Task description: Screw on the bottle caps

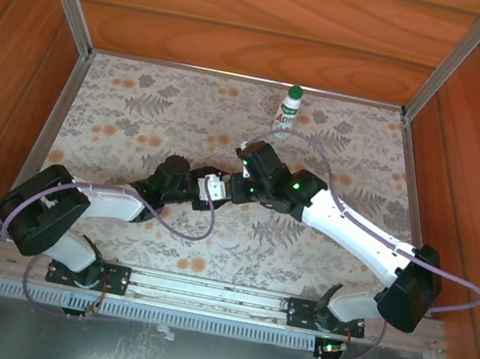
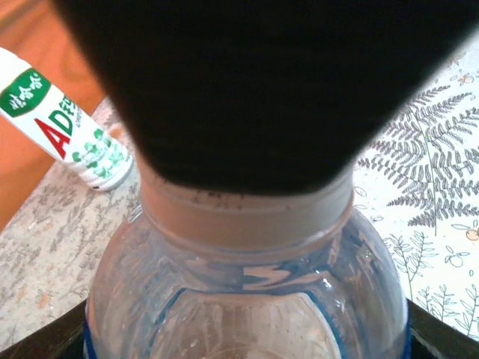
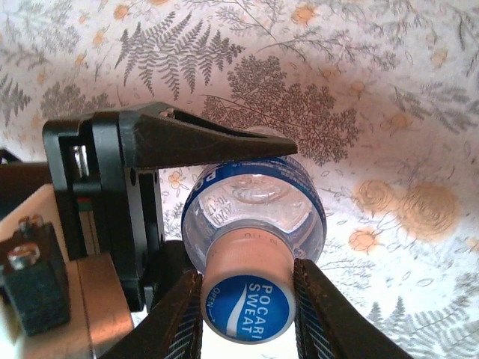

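The blue cap [image 3: 251, 313] is a small round plastic lid with white lettering printed on top. It has a pale, smooth side and sits on the neck of the clear bottle [image 3: 254, 206], a short, rounded, see-through bottle with a blue label band around its shoulder. The cap looks seated on the neck, though I can't tell how far it is threaded.

My right gripper [image 3: 247, 273] is narrowed onto that cap, with one black finger [image 3: 179, 314] pressed to each side of it. My left gripper [image 1: 223, 188] clamps the clear bottle's body. One wedge-shaped black finger [image 3: 202, 142] lies against the label band, and the other sits on the opposite side.

I count two bottles and two caps. The white bottle [image 1: 286, 113] is taller and opaque, with a green and red printed label. It stands upright well beyond the clear bottle, at the table's far edge, with the dark green cap [image 1: 297, 90] on top.

Under the clear bottle the table [image 1: 138, 124] has a matte covering printed with grey ferns and orange flowers. Wood-grain walls enclose it.
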Robot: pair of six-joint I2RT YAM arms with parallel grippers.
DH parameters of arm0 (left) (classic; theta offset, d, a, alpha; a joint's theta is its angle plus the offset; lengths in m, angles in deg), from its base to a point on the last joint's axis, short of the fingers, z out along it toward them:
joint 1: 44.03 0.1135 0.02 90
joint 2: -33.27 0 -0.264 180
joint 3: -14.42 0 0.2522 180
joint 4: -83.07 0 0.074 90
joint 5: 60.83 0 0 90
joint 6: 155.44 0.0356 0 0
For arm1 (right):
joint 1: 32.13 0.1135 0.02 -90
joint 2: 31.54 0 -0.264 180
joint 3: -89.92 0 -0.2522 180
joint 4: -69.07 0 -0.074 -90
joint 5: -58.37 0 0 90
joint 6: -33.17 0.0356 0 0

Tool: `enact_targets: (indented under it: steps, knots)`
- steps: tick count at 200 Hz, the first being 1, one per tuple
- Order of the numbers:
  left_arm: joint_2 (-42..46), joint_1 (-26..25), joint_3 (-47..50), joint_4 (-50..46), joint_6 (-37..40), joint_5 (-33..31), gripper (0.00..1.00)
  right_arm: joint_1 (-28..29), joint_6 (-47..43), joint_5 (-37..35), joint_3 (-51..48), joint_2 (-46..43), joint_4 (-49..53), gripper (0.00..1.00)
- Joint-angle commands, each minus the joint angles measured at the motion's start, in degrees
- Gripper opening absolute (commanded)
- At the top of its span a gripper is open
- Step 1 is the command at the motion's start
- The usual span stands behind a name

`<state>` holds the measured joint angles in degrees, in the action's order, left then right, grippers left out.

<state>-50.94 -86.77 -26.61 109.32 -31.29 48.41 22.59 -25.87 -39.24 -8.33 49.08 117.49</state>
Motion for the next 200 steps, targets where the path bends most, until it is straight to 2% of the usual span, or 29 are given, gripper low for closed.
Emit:
enact_targets:
  steps: [1,22,29,41,63,90,107,127,160,200]
  knots:
    - [0.16,-0.5,-1.4,3.73,1.84,1.88,0.65,-0.35,10.02,-0.76,0.16,-0.41,-4.58,0.16]
    - [0.38,-0.52,-0.63,3.69,1.89,2.91,0.65,-0.47,0.1,-2.49,-1.64,-2.94,-7.55,0.39]
    - [0.69,-0.54,-0.31,3.72,1.97,3.43,0.66,-0.59,-3.57,-3.53,-2.79,-4.07,-9.07,0.43]
    - [1.3,-0.53,0.23,3.67,1.97,4.15,0.65,-0.97,-11.23,-3.76,-4.69,-6.27,-11.54,0.6]
    - [2.36,-0.51,1.22,3.56,1.97,5.61,0.65,-2.32,-23.03,-3.4,-5.67,-9.94,-10.83,0.74]
    - [3.21,-0.55,1.73,3.49,0.76,7.1,0.65,-3.92,-36.9,1.4,-7.21,-14.4,-10.62,0.76]
    - [3.75,-0.56,1.9,3.41,-0.26,8.7,0.66,-3.92,-46.65,7.37,-9.16,-17.41,-10.21,0.75]
    - [4.62,-0.55,2.13,3.16,-1.29,9.8,0.65,-3.92,-55.75,12.06,-7.92,-18.56,-4.76,0.75]
    - [5.54,-0.55,2.59,2.64,-1.72,10.76,0.65,-3.32,-65.96,13.14,-1.86,-15.08,7.32,0.76]
    - [5.41,-0.54,2.38,2.35,-1.72,11.56,0.66,-2.34,-70.23,13.09,2.43,-10.09,10.87,0.72]
